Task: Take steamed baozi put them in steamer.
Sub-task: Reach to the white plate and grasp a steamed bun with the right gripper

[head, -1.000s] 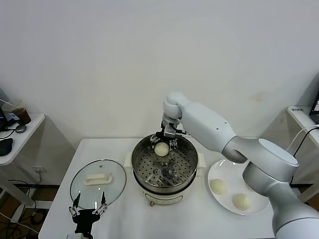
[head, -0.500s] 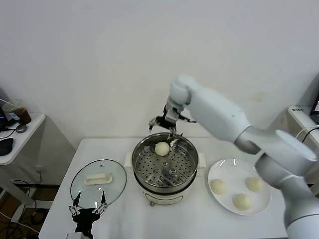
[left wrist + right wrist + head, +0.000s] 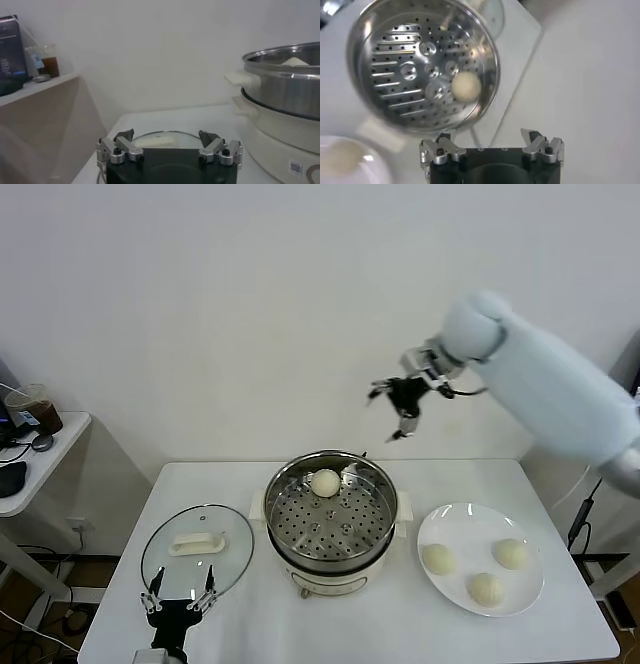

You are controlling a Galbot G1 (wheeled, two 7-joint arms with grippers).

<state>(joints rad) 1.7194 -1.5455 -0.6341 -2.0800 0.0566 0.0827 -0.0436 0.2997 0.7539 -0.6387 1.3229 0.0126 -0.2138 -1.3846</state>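
Observation:
The steel steamer [image 3: 331,556] stands mid-table on its cream base. One baozi [image 3: 325,482] lies on its perforated floor at the back; it also shows in the right wrist view [image 3: 466,85]. Three baozi [image 3: 437,559] [image 3: 511,554] [image 3: 486,589] lie on the white plate [image 3: 455,522] to the right. My right gripper [image 3: 394,410] is open and empty, high in the air above and to the right of the steamer [image 3: 380,35]. My left gripper [image 3: 180,595] is open and empty, parked at the table's front left by the glass lid.
A glass lid [image 3: 197,549] with a white handle lies flat to the left of the steamer; the left wrist view shows it [image 3: 165,140] just beyond the fingers. A side shelf [image 3: 40,446] with a cup stands at far left. A wall runs behind the table.
My right gripper has risen out of the steamer and swung up and to the right, empty. The baozi stays in the steamer. A third baozi on the plate has come into view.

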